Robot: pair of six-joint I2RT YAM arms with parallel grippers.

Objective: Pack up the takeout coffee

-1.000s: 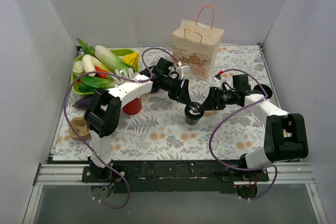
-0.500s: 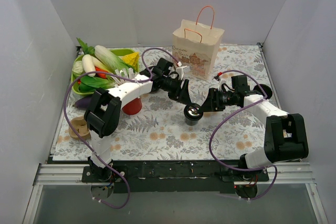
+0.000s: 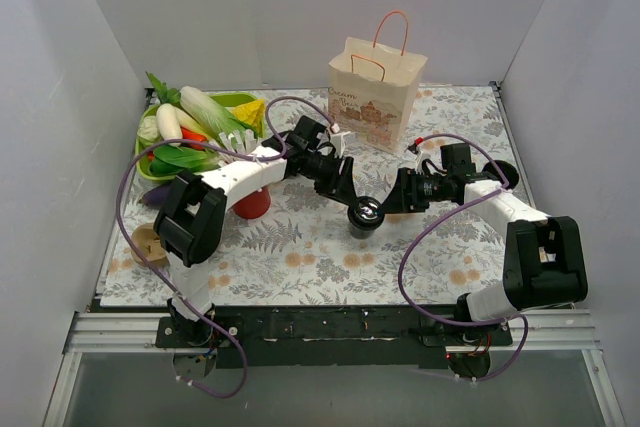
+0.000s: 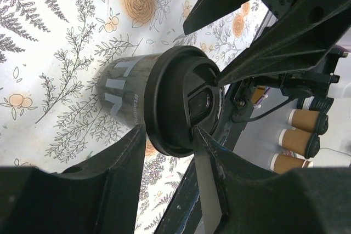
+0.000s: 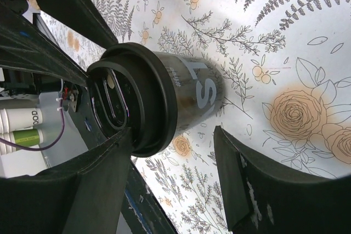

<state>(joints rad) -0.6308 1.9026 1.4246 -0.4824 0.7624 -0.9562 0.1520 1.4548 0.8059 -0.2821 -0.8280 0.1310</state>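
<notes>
The takeout coffee (image 3: pixel 365 215), a small dark cup with a round black lid, stands mid-table between both arms. In the left wrist view the takeout coffee (image 4: pixel 164 102) fills the centre, and my left gripper (image 4: pixel 170 131) pinches the lid's rim, one fingertip against each side of it. From the upper left my left gripper (image 3: pixel 351 202) reaches it. My right gripper (image 3: pixel 392 201) sits just right of the cup. Its jaws (image 5: pixel 173 135) stand wide, and the takeout coffee's lid lies between the tips, apart from the far finger.
A paper bag (image 3: pixel 373 97) with orange handles stands upright behind the cup. A red cup (image 3: pixel 252 203) is under the left arm, a green tray (image 3: pixel 240 99) of vegetables sits at the back left, and a cardboard holder (image 3: pixel 150 245) lies at the front left.
The left arm has shifted and its jaws have narrowed onto the lid. The cup has slid slightly left. The right gripper has stayed in place.
</notes>
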